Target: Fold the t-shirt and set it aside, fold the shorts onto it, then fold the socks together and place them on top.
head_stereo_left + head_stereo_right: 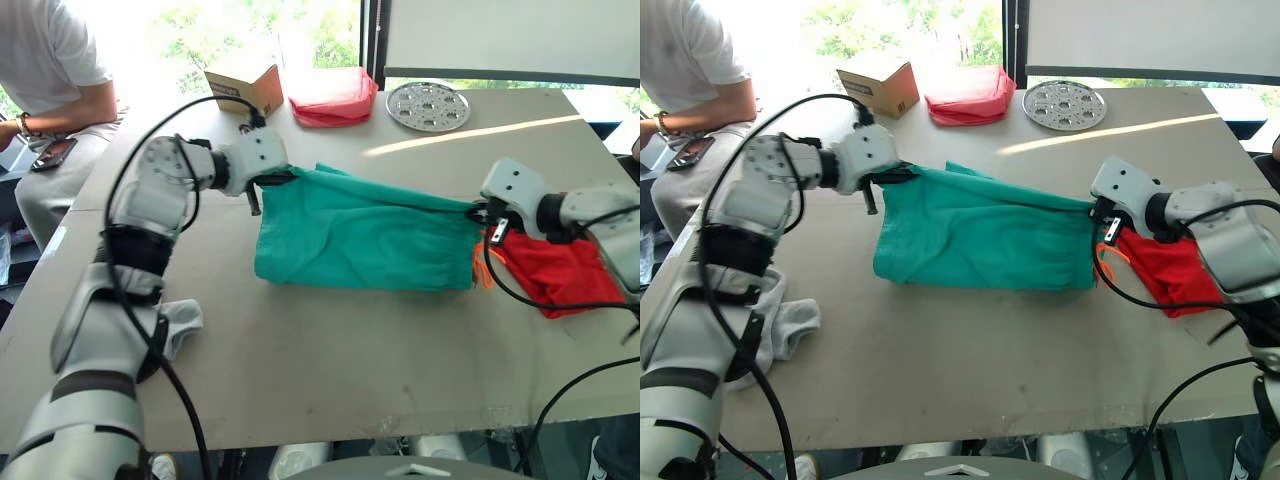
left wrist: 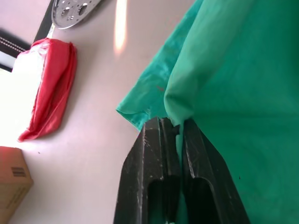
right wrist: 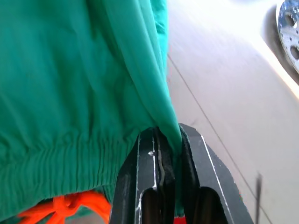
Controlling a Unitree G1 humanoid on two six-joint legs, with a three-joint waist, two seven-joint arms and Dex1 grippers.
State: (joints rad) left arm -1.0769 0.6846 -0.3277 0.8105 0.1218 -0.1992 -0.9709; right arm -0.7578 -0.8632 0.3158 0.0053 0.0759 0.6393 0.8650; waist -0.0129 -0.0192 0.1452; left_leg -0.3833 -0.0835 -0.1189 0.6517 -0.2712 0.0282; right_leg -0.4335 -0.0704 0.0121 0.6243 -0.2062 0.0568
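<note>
Holding the shorts (image 1: 360, 235) stretched between both arms over the middle of the tabletop (image 1: 330, 370). Left end effector (image 2: 174, 127) is pinched narrow on a fold of teal cloth at the shorts' far left corner; the left wrist view shows the fabric caught between the two black fingers (image 2: 152, 154). Right end effector (image 3: 167, 133) is likewise clamped on the cloth at the far right corner, by the ribbed waistband; the orange drawstring (image 3: 65, 207) hangs just below the band, and shows in the head view as a loop (image 1: 1110, 255) at the shorts' right edge.

Far edge of the shorts is lifted and drawn taut between the two grips, sagging slightly in the middle. Near edge lies on the tabletop, so the cloth slopes from the raised far edge down toward the robot.

T-shirt (image 1: 560, 275) lies in a red bundle on the right side of the tabletop, under and behind the right arm, just beside the shorts' waistband end.

Socks (image 1: 790, 325) lie on the near left part of the tabletop, beside the left forearm, well apart from the shorts.

Far side of tabletop: cardboard box (image 1: 245, 88), pinkish-red folded cloth (image 1: 333, 97), perforated metal disc (image 1: 428, 105), in a row from left to right. A person (image 1: 50, 70) in a white shirt sits at the far left corner.
</note>
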